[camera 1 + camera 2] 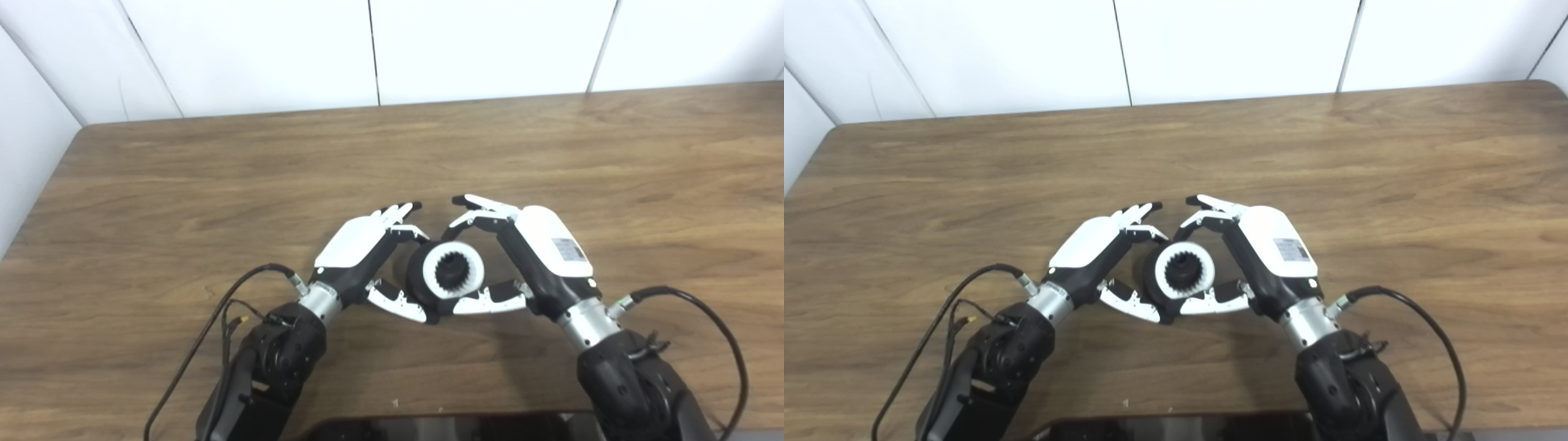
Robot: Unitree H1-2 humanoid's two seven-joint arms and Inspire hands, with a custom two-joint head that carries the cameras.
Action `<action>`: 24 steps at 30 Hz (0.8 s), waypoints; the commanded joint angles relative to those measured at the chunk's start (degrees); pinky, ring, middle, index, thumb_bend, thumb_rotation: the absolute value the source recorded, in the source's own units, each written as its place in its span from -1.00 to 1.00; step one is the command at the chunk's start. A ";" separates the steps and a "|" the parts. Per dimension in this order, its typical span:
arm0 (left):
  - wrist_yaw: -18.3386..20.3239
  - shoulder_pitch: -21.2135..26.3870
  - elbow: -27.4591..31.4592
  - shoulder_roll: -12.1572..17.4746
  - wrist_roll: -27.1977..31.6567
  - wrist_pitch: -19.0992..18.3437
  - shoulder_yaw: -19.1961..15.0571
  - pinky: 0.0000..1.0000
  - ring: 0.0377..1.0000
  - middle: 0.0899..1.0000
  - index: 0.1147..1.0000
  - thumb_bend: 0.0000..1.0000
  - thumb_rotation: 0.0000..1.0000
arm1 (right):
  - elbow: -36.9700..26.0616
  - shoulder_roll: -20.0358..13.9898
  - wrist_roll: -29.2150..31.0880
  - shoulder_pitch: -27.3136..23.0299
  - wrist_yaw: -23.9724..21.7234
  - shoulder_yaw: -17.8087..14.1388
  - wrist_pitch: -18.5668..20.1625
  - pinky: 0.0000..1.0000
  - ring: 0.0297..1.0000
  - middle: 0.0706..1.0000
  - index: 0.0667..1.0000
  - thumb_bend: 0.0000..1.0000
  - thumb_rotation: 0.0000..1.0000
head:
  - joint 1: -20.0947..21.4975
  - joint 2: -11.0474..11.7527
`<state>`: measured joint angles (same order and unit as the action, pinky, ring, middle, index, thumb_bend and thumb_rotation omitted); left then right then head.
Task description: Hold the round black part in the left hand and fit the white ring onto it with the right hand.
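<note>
Left eye view: both hands meet at the counter's (184,184) near middle, arms coming in from 7 and 5 o'clock.
Round black part: the round black part (418,278) sits between the two hands, its open face turned up toward the cameras; whether it rests on the counter or is lifted just clear, I cannot tell.
White ring: the white ring (442,256) lies on the face of the black part, its toothed inner edge circling a dark toothed hub at the centre. It looks seated or nearly so.
Left hand: the left hand (361,257) cups the black part from 9 o'clock, fingers (398,212) reaching over the far side toward 12 and thumb under the near rim at 7, curled partway shut around it.
Right hand: the right hand (527,251) comes from 3 o'clock, fingers arched over the far side at 1 and thumb lying along the near rim at 5. It seems to pinch the ring against the part, though the contact at the far side is hidden.
Step in hand: by my reading, this is the fitting itself, late in the task, with ring and part already mated face to face.
Next move: likely a square press by the right hand while the left braces, keeping the teeth aligned; a tilted push could cock the ring.
</note>
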<state>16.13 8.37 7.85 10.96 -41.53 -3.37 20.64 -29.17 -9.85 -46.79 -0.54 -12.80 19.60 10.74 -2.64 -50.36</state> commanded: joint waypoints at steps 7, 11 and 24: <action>-0.95 1.89 1.64 -0.29 -0.32 0.06 -0.21 1.00 1.00 1.00 0.14 0.96 -0.28 | 1.84 1.63 -1.48 -3.73 1.02 0.48 -2.88 0.64 0.68 0.71 0.19 0.68 -0.37 | -0.09 -0.14; -0.87 1.83 1.89 -0.30 -0.37 -0.18 -0.20 1.00 1.00 1.00 0.14 0.97 -0.31 | 2.53 1.63 -1.50 -5.23 0.45 -0.04 -2.16 0.64 0.69 0.71 0.19 0.68 -0.40 | -0.13 -0.29; -1.19 2.06 1.37 0.08 0.28 0.81 -0.42 1.00 1.00 1.00 0.13 0.99 -0.30 | 2.33 1.46 -1.51 -6.65 -0.40 -1.29 -1.54 0.66 0.69 0.71 0.20 0.68 -0.38 | -0.16 -0.40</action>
<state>16.09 8.45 7.86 10.66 -41.81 -3.99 20.40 -25.62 -8.91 -48.12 -4.97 -14.19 19.25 10.17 -2.73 -50.71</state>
